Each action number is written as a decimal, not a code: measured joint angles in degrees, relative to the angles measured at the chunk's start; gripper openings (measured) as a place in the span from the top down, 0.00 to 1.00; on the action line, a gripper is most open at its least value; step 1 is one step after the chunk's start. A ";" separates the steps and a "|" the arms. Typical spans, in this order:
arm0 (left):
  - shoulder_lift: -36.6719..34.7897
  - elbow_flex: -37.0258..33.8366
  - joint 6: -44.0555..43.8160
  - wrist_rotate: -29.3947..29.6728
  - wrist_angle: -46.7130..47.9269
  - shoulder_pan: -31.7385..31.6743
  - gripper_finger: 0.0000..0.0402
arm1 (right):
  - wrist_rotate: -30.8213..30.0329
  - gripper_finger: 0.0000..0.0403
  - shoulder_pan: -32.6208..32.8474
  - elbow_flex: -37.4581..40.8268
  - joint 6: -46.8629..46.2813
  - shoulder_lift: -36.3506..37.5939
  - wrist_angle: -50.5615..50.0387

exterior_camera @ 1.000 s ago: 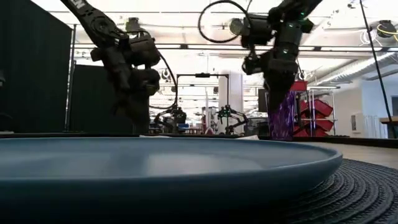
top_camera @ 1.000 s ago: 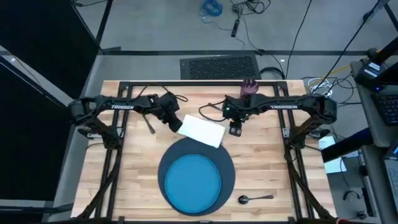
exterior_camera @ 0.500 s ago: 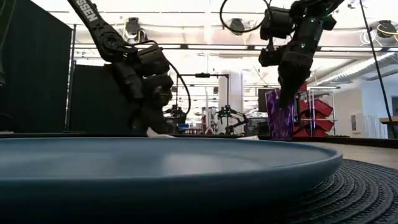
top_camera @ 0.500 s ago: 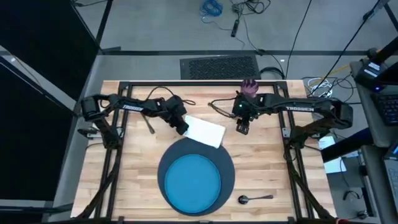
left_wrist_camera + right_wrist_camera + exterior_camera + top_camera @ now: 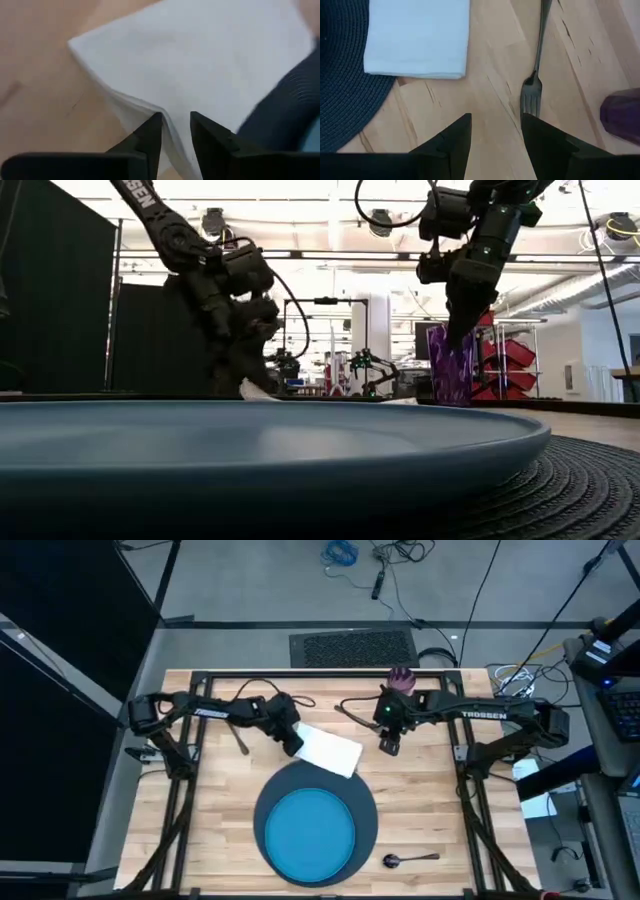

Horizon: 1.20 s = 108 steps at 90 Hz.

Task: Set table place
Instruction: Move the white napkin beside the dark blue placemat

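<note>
The table (image 5: pixel 210 830), light wooden planks in a black frame, carries a dark charger (image 5: pixel 368 808) with a bright blue plate (image 5: pixel 310 830) on it. The white napkin (image 5: pixel 328 749) lies just behind the charger, one corner overlapping its rim. The left gripper (image 5: pixel 175 131) is down at the napkin's folded edge, fingers slightly parted astride it. The right gripper (image 5: pixel 495 131) hovers beside the napkin, fingers apart and empty, above a dark fork (image 5: pixel 534 89). A purple cup (image 5: pixel 452 366) stands behind it. A spoon (image 5: pixel 410 859) lies beside the charger. Beyond is a bright workshop with red bins (image 5: pixel 505 360).
</note>
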State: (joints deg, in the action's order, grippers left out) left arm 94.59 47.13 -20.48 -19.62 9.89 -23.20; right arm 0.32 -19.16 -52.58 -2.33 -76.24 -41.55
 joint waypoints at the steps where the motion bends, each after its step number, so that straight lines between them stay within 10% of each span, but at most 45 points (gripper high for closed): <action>1: -0.02 0.00 -0.01 -0.01 0.06 0.01 0.78 | 0.00 0.60 0.00 0.00 0.00 0.00 -0.01; 78: 3.20 0.09 4.43 3.67 3.75 1.28 0.79 | 0.02 0.60 0.02 0.00 -0.02 -0.05 0.23; 108: 3.02 0.01 13.46 2.78 3.98 4.02 0.99 | 0.02 0.60 0.02 0.00 -0.02 -0.07 0.63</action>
State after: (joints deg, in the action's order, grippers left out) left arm 97.61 47.15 -7.02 -16.83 13.87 -19.18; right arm 0.34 -19.14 -52.58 -2.35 -76.31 -40.93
